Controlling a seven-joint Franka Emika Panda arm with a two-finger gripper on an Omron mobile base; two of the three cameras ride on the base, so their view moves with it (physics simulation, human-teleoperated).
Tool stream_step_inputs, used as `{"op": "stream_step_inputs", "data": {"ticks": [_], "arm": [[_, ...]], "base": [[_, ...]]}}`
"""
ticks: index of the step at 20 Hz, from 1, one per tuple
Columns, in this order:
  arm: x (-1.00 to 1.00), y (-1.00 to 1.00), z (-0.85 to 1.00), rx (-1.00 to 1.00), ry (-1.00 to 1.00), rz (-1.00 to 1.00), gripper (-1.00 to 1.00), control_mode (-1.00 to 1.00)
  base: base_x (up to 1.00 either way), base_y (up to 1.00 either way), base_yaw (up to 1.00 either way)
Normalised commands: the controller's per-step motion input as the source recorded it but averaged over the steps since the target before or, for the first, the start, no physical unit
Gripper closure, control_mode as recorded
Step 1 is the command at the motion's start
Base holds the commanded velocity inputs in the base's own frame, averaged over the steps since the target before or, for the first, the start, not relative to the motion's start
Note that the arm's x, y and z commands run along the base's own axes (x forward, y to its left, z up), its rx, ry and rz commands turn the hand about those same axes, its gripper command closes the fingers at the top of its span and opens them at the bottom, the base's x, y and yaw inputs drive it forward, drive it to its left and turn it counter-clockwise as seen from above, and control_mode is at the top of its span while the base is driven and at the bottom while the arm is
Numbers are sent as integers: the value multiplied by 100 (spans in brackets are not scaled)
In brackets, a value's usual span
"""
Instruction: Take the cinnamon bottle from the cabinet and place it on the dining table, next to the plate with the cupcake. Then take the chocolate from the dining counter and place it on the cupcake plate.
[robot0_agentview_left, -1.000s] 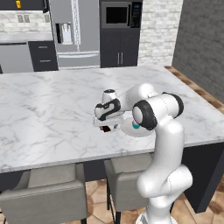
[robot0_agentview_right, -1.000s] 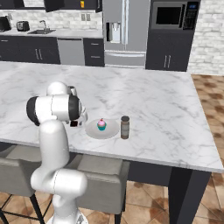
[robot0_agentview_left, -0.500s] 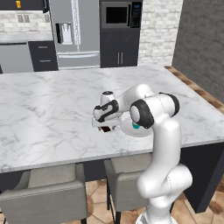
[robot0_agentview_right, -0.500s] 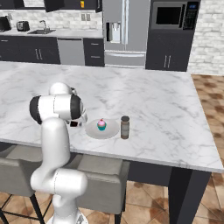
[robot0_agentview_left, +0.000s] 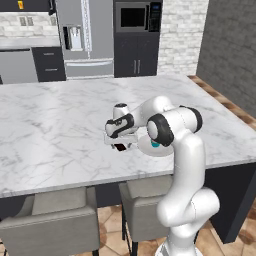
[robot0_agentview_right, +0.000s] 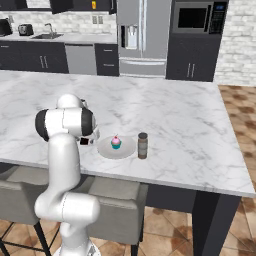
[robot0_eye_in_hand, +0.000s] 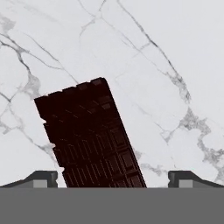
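— Hovering low over the chocolate (robot0_eye_in_hand: 89, 138), is the claw (robot0_eye_in_hand: 113, 177) any different from a moment ago?

— Barely. Over the last second the arm creeps only a touch; the claw stays down by the marble and its jaws remain spread as wide as they go, holding nothing. In the hand view the two fingertips (robot0_eye_in_hand: 41, 178) stand far apart with the dark bar lying flat between them, slanted across the gap rather than square to it.

— So what does that mean for the task?

— The first half looks done: the cinnamon bottle (robot0_agentview_right: 142, 145) stands upright on the dining table (robot0_agentview_right: 200, 135), just beside the plate (robot0_agentview_right: 107, 150), on the far side of it from the claw. The cupcake (robot0_agentview_right: 115, 142) sits on that plate. The second half is at the grasp stage, with the chocolate still on the marble directly beneath the claw (robot0_agentview_left: 120, 146), near the plate's edge.

— What does the next move call for?

— Probably settling a little lower and closing on the bar's narrow width. Since it is thin and lies askew, the fingers could slip off it or nudge it sideways.
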Motion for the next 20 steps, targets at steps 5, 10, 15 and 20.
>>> {"op": "stream_step_inputs", "data": {"ticks": [5, 10, 15, 20], "arm": [[-1, 20, -57, 0, 0, 0, 100, -100], [-10, 14, -49, 0, 0, 0, 100, -100], [-16, 0, -12, 0, 0, 0, 100, -100], [-19, -10, 15, 0, 0, 0, 100, -100]], "base": [[0, 0, 0], [0, 0, 0], [0, 0, 0], [0, 0, 0]]}}
